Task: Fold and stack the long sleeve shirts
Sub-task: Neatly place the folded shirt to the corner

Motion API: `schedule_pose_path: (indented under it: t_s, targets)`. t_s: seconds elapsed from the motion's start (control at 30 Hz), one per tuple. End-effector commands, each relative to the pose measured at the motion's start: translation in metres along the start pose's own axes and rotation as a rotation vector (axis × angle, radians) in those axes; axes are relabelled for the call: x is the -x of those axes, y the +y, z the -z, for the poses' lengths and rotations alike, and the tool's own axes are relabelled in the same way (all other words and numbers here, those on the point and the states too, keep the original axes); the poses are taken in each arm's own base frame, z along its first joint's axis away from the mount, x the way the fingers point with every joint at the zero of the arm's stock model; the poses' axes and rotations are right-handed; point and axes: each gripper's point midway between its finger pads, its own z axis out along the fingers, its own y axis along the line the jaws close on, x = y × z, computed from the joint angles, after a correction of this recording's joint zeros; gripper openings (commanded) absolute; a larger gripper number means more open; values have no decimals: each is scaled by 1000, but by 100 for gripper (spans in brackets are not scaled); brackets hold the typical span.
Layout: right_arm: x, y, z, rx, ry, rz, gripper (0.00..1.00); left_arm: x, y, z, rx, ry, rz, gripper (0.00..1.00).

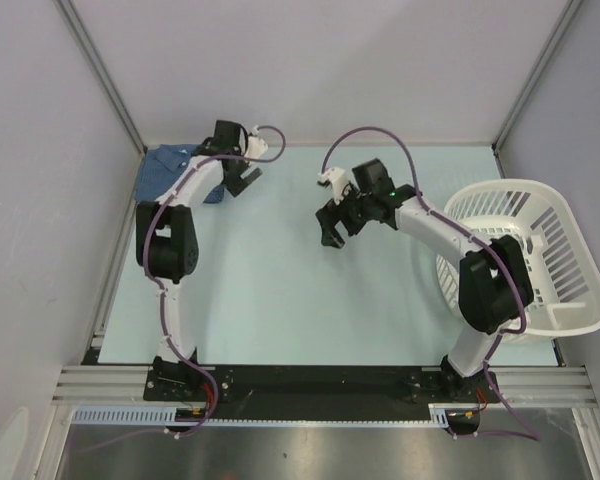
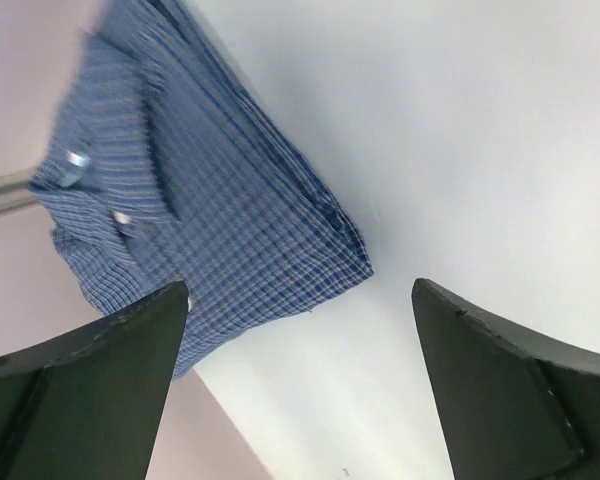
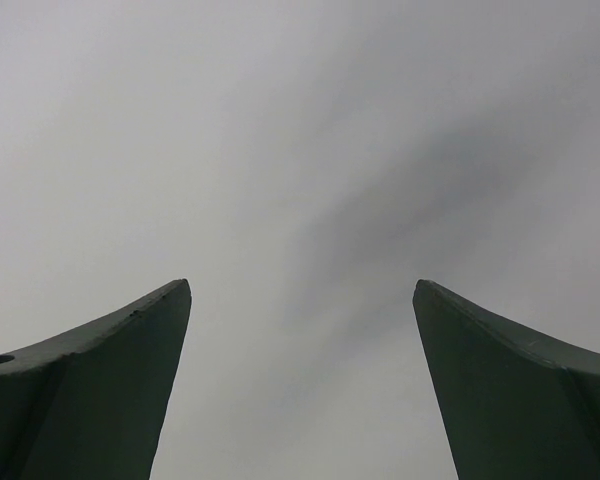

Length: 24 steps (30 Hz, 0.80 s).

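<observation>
Overhead view, upper left of the frame: folded medium-blue long sleeve shirts (image 1: 170,170) of fine check cloth, lying flat in the back left corner of the pale blue-green table (image 1: 280,300). Partly covered from above by the left arm; number of shirts in the pile impossible to tell.

Just right of that pile: black two-finger left gripper (image 1: 242,184), hanging beside the cloth, apart from it. Released, jaws spread wide, nothing between them.

Left wrist view: same blue checked cloth (image 2: 210,220) filling the upper left of the frame, layered folded edges showing, small white buttons (image 2: 77,162) visible near the left edge. Left gripper (image 2: 300,288) seen as two dark fingers at the lower corners, wide apart, a corner of the cloth and bare tabletop beyond them.

Centre of the overhead view, slightly right: black right gripper (image 1: 337,235), held over bare table, well apart from the shirts. Also released, gripping nothing.

Right wrist view: right gripper (image 3: 300,288) with two dark fingers at the lower corners, spread wide, only a blurred grey surface beyond.

Right edge of the overhead view: white slatted plastic laundry basket (image 1: 570,300), round-rimmed, sitting by the right arm's base.
</observation>
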Motion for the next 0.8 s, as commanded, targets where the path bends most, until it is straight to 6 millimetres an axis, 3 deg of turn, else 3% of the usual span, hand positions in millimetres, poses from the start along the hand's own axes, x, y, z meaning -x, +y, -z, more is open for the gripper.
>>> schedule_pose_path:
  t_s: [0.0,0.03,0.07,0.13,0.17,0.23,0.33,0.37,0.4,0.43,0.47,0.5,0.57,0.6,0.7,0.77]
  targets:
    - [56,-58,49,-147,-163,-64,100,71,60,132,-41,-334,224,99]
    - [64,-66,59,-168,-188,-72,100,80,57,148,-95,-383,276,99]
    - [78,-75,74,-195,-227,-71,100,75,55,158,-138,-383,309,99]
    - [87,-95,101,-255,-275,-102,100,84,51,188,-223,-449,400,99]
    - [92,-102,113,-278,-296,-110,100,76,48,195,-264,-431,443,100]
    - [91,-116,142,-332,-334,-155,100,69,37,209,-342,-427,538,99]
    - [73,-125,165,-364,-353,-251,100,46,18,219,-420,-394,615,99]
    - [67,-127,185,-378,-382,-275,100,38,15,219,-425,-381,636,99]
    - [48,-125,182,-368,-360,-318,100,22,-2,209,-452,-327,657,99]
    - [38,-121,187,-369,-361,-348,100,18,-1,223,-425,-359,652,99]
    - [32,-119,202,-397,-379,-354,100,9,-4,221,-404,-345,657,99]
    - [11,-114,196,-397,-346,-382,100,-8,-22,213,-418,-302,662,99]
    - [-1,-101,209,-421,-350,-372,100,-16,-26,225,-376,-340,653,99]
    - [-17,-97,202,-419,-324,-393,100,-30,-40,217,-381,-295,666,99]
    - [-24,-80,212,-425,-340,-388,100,-46,-54,223,-376,-282,671,100]
    - [-28,-73,213,-419,-339,-394,100,-47,-52,233,-354,-304,670,99]
